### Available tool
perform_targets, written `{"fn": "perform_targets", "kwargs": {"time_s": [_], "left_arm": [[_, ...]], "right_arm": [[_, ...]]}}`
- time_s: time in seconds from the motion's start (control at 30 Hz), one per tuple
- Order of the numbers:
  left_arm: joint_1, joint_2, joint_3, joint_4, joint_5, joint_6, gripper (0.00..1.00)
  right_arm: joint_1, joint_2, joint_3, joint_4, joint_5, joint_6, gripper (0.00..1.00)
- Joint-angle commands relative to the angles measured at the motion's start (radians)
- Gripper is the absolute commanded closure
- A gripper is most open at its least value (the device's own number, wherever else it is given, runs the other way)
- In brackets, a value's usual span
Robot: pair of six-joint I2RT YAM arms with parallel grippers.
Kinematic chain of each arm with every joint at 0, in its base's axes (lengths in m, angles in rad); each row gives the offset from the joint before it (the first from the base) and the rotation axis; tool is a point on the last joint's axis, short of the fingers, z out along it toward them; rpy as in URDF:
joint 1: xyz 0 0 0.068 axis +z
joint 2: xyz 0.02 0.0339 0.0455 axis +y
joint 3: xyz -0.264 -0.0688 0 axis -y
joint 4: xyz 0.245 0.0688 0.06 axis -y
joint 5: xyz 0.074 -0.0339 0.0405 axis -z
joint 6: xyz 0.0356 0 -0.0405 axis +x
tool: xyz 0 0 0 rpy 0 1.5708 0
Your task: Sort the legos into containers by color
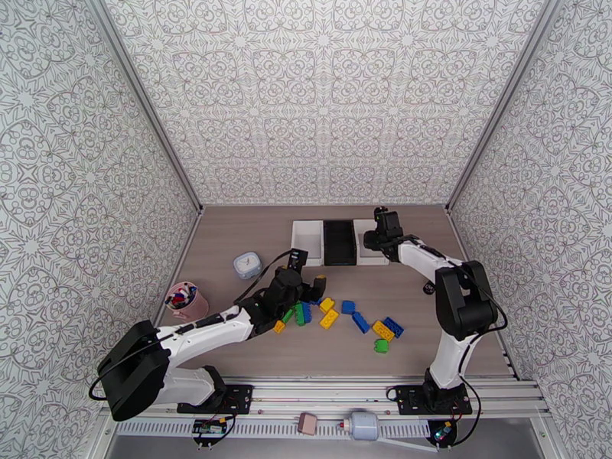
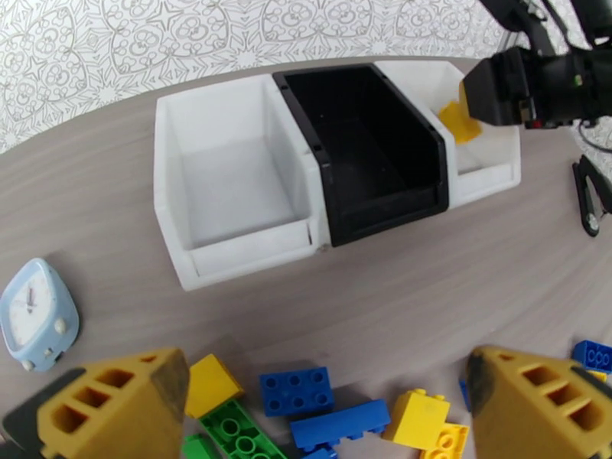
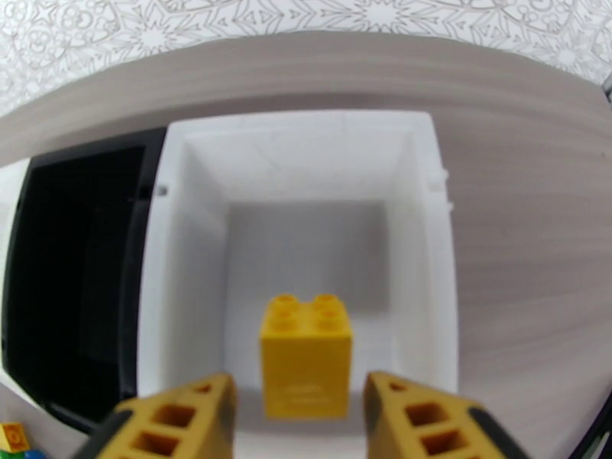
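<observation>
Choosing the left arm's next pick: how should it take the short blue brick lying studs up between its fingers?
Best from straight above, pinching the blue brick by its left and right walls: it lies studs up, bare table flanks those walls, and the open left gripper straddles it.

containers (image 1: 339, 242): row of three, far side
legos (image 1: 329, 318): scattered before them
clock (image 1: 247, 265): left of containers
cup (image 1: 196, 306): left of legos

White walls (image 1: 329, 93) carry grey floral tracery; the table (image 1: 229, 246) is grey-brown wood grain. Two white rectangular plastic bins (image 2: 172, 147) flank a black plastic bin (image 2: 382, 204). Small studded plastic bricks (image 1: 329, 317) are green, blue and yellow. The rounded clock (image 2: 34, 315) is pale blue, the cup (image 1: 197, 306) pink.
</observation>
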Motion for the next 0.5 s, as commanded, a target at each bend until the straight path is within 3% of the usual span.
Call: {"fn": "perform_targets", "kwargs": {"time_s": [0.0,0.2,0.47], "left_arm": [[0.013,-0.049,0.012,-0.082,-0.033,0.002,0.01],[0.044,-0.136,-0.028,-0.160,-0.039,-0.049,0.01],[0.099,-0.278,-0.098,-0.272,-0.013,-0.120,0.01]], "right_arm": [[-0.004,-0.111,-0.067,-0.007,-0.041,-0.043,0.37],[0.012,-0.259,-0.159,-0.091,-0.236,-0.246,0.14],[0.156,-0.367,-0.171,-0.405,-0.284,-0.613,0.03]]}}
